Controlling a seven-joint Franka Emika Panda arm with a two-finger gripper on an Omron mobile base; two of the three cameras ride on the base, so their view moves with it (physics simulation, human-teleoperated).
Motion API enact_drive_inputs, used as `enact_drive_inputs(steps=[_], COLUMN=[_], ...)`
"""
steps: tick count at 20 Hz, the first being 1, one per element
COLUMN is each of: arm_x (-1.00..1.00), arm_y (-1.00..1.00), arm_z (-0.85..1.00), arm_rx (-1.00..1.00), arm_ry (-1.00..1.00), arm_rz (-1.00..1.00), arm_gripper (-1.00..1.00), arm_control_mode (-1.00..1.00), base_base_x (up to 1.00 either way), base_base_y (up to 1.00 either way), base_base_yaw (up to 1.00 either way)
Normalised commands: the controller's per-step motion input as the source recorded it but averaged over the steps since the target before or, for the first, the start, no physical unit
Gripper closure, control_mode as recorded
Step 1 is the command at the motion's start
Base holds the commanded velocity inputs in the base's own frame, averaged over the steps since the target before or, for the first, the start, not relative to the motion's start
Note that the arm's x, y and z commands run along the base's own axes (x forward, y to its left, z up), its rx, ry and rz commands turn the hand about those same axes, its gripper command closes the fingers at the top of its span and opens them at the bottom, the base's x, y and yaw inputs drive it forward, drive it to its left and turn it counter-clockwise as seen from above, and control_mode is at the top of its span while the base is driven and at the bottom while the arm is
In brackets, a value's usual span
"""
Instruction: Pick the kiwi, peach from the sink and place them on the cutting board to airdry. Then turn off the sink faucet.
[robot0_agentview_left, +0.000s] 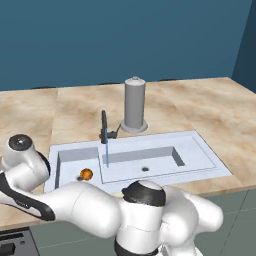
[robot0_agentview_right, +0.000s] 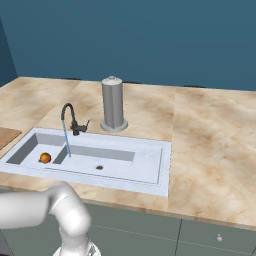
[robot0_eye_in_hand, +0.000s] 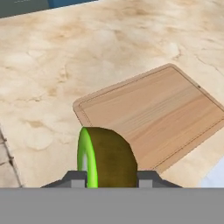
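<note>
In the hand view the kiwi (robot0_eye_in_hand: 107, 156), olive-brown with a bright green rim, sits between my gripper's (robot0_eye_in_hand: 109, 177) dark fingertips (robot0_eye_in_hand: 77, 178); the gripper is shut on it. The kiwi hangs above the marble counter, just short of the near edge of the wooden cutting board (robot0_eye_in_hand: 153, 116). A corner of the cutting board (robot0_agentview_right: 7, 135) lies left of the sink (robot0_agentview_right: 150, 167). The orange peach (robot0_agentview_left: 86, 174) rests in the small left compartment of the sink (robot0_agentview_left: 202, 150), and the peach (robot0_agentview_right: 45, 158) lies apart from the arm. The dark sink faucet (robot0_agentview_left: 104, 128) pours a thin blue stream.
A tall grey cylinder (robot0_agentview_left: 134, 104) with a knobbed top stands on the counter behind the sink, right of the faucet (robot0_agentview_right: 73, 119). My white arm bends low across the front left of the counter. Marble counter (robot0_eye_in_hand: 52, 57) surrounds the board.
</note>
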Motion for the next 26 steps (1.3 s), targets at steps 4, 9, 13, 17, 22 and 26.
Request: enact_drive_inputs(steps=[4,9,13,17,22,26], arm_x=[0.19,0.14,0.11,0.12,0.15,0.17], arm_y=[0.2,0.22,0.15,0.17,0.16,0.16], arm_z=[-0.3,-0.3,-0.26,-0.25,-0.23,-0.2], arm_rx=[0.0,-0.01,-0.01,-0.02,-0.01,0.0], arm_ry=[0.05,0.04,0.03,0.03,0.02,0.0], arm_rz=[0.0,0.0,0.0,0.0,0.0,0.0], arm_gripper=[1.0,1.0,1.0,1.0,1.0,1.0], arm_control_mode=[-1.0,-1.0,-1.0,-1.0,-1.0,-1.0], base_base_x=[0.0,0.0,0.0,0.0,0.0,0.0], base_base_y=[0.0,0.0,0.0,0.0,0.0,0.0], base_base_yaw=[0.0,0.0,0.0,0.0,0.0,0.0])
